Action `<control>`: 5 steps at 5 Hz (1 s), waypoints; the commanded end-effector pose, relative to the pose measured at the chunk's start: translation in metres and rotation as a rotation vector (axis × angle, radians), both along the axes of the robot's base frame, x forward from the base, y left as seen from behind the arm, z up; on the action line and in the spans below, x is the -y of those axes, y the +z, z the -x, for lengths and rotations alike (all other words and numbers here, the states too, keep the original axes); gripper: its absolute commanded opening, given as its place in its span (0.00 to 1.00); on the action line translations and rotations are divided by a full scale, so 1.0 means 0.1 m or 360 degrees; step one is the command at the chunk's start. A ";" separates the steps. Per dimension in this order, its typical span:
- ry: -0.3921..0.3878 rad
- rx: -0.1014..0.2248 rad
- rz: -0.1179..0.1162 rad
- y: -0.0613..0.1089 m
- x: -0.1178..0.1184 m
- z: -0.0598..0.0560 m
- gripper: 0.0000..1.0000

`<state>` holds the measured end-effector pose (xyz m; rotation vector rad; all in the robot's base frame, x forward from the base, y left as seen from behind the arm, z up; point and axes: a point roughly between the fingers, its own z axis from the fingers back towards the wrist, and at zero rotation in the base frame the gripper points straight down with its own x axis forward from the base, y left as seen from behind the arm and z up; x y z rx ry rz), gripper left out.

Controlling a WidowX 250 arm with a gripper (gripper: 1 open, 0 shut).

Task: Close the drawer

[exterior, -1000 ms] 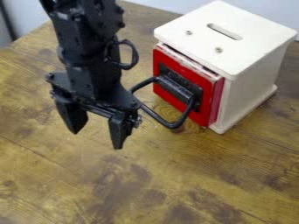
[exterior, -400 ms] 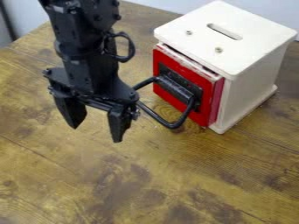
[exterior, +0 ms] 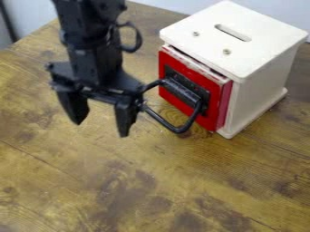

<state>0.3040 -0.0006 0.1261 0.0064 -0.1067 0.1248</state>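
The red drawer front (exterior: 191, 91) sits in the left face of a small cream-white box (exterior: 248, 50) with slots on top. Its black looped wire handle (exterior: 169, 107) sticks out toward the lower left over the table. The red front stands slightly proud of the box face. My black gripper (exterior: 97, 118) hangs just left of the handle, fingers pointing down and spread apart, holding nothing. The right finger (exterior: 123, 116) is very close to the handle's loop; contact cannot be told.
The wooden table (exterior: 182, 190) stretches in front and to the left. The table's far edge runs across the top left, with a dark object (exterior: 6, 23) at the upper left corner.
My gripper has risen a little and shifted slightly toward the back. The drawer and its handle have not visibly moved.
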 end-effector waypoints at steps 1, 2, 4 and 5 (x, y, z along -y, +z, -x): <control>-0.0107 0.0068 -0.0005 0.22 0.15 -0.06 1.00; -0.0294 0.0076 0.0005 0.10 0.24 -0.05 1.00; -0.0287 0.0056 -0.0006 -0.13 -0.01 -0.07 1.00; -0.0186 0.0051 -0.0007 -0.15 -0.19 -0.07 1.00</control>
